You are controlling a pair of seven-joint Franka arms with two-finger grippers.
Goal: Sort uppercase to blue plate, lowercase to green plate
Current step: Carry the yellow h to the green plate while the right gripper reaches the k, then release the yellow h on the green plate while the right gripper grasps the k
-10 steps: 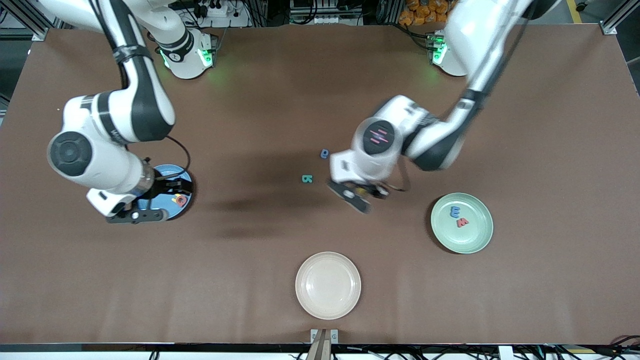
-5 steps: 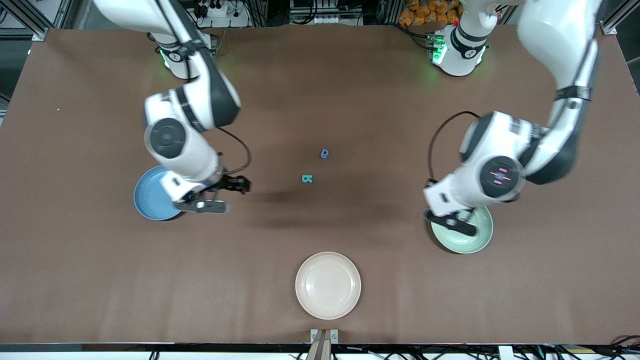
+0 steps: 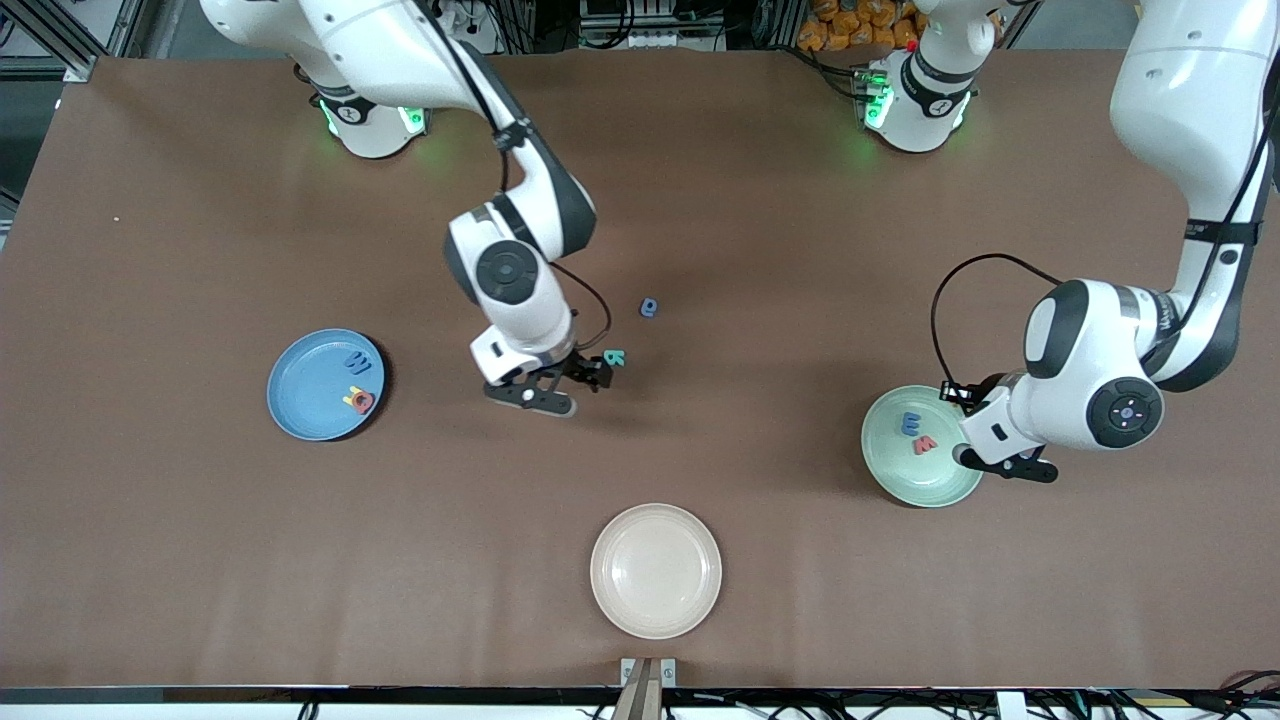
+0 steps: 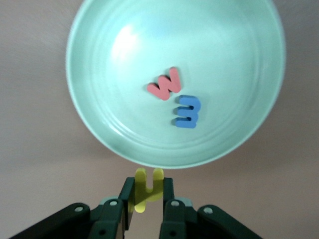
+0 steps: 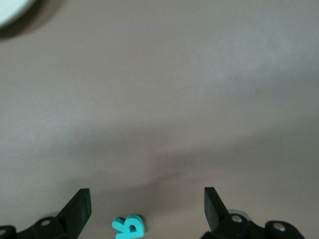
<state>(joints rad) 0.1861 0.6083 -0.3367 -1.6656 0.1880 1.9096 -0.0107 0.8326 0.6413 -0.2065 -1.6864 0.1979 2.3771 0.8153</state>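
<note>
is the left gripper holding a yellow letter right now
Yes, in the left wrist view the left gripper is shut on the yellow h, at the rim of the green plate.

A brown table (image 3: pixel 200 560) fills nearly the whole frame. Along the top edge runs a dark strip with cables, a power strip (image 3: pixel 435 18) and aluminium framing (image 3: pixel 60 40). At the upper right sits a patch of orange objects (image 3: pixel 845 25).

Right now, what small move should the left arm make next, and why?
Probably carry the yellow h inward over the green plate, then open. The left gripper is shut on it just outside the plate's rim, while the red w and blue m already lie inside.
</note>
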